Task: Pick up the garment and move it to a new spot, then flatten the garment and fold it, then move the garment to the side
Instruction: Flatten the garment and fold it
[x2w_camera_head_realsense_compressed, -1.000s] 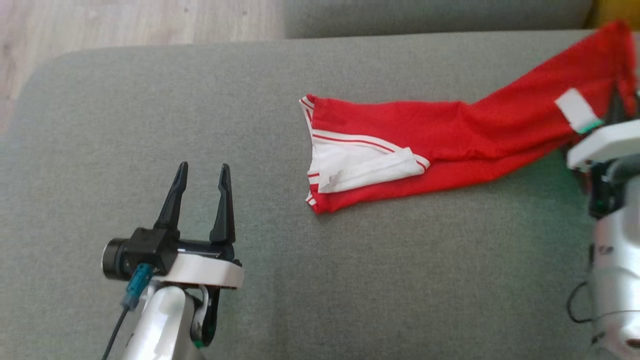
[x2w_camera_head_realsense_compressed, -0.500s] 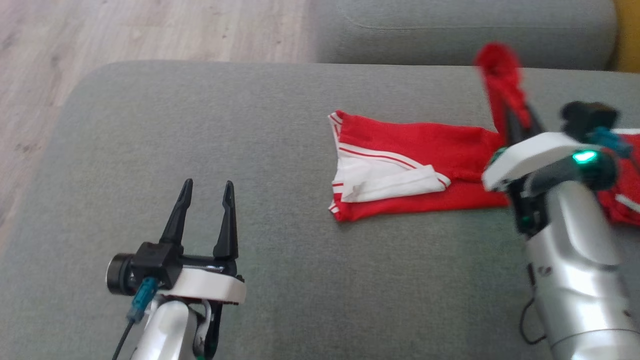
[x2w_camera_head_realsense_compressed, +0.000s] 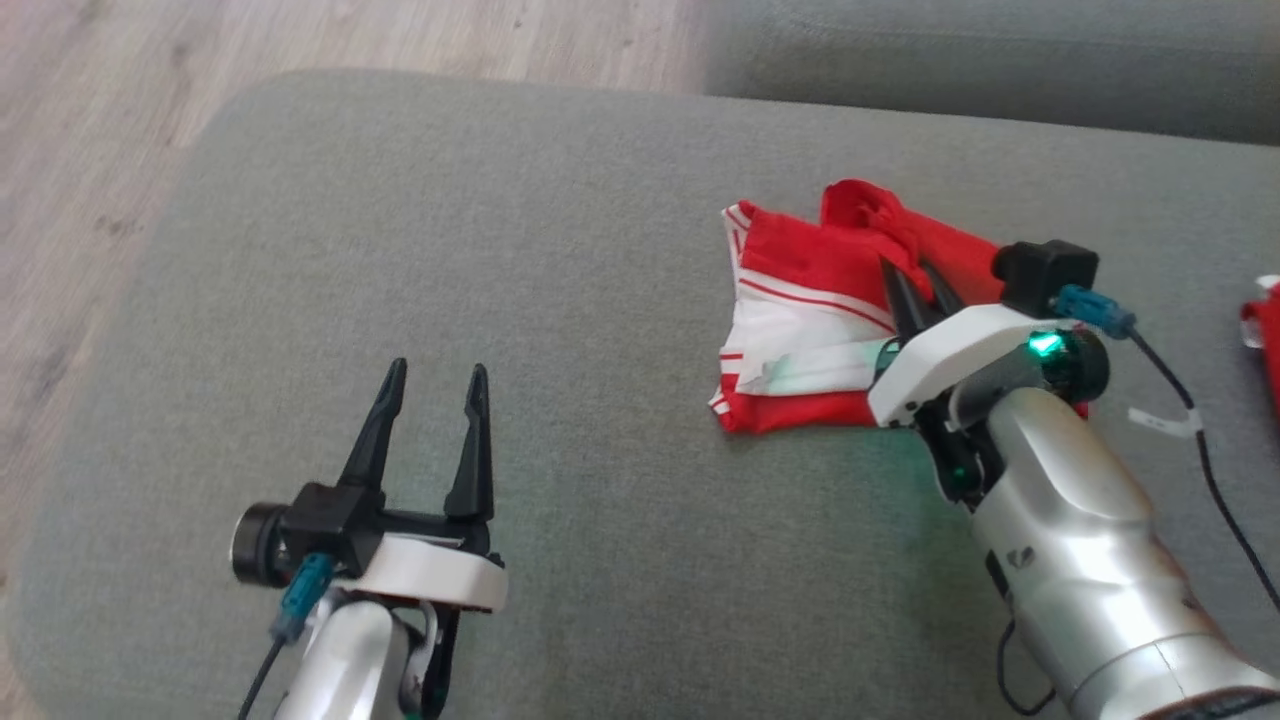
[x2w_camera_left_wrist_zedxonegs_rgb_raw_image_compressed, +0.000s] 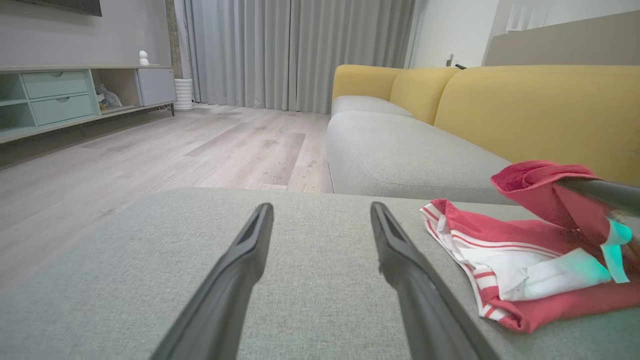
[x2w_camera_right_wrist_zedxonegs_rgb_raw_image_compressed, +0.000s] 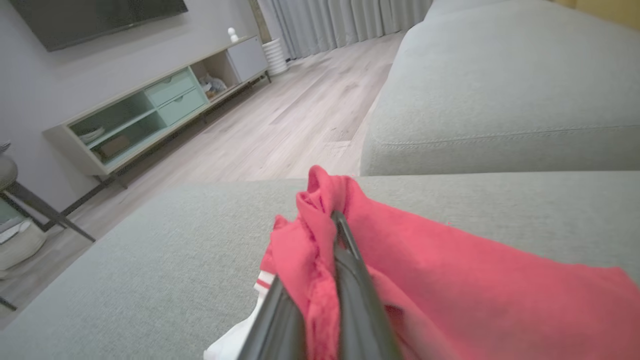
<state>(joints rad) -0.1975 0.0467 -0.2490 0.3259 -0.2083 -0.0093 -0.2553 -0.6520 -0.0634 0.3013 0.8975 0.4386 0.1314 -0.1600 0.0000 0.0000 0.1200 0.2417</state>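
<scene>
The right pincer (x2w_camera_head_realsense_compressed: 905, 268) clamps a bunched fold of the red, white-striped knit garment (x2w_camera_head_realsense_compressed: 800, 300), which lies partly folded on a grey woven sofa cushion (x2w_camera_head_realsense_compressed: 500, 250). The left pincer (x2w_camera_head_realsense_compressed: 435, 372) hovers well apart from it, its tapered dark jaws spread.

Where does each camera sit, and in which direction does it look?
Head view: high on the head, looking down at the grey cushion; shows the open left pincer and the right pincer shut on the garment.
Left wrist view: low over the cushion, facing the yellow sofa; shows its own spread fingers.
Right wrist view: just above the garment, facing the cabinet; own fingers pinch red cloth.
Shared: all three show garment and cushion.
</scene>
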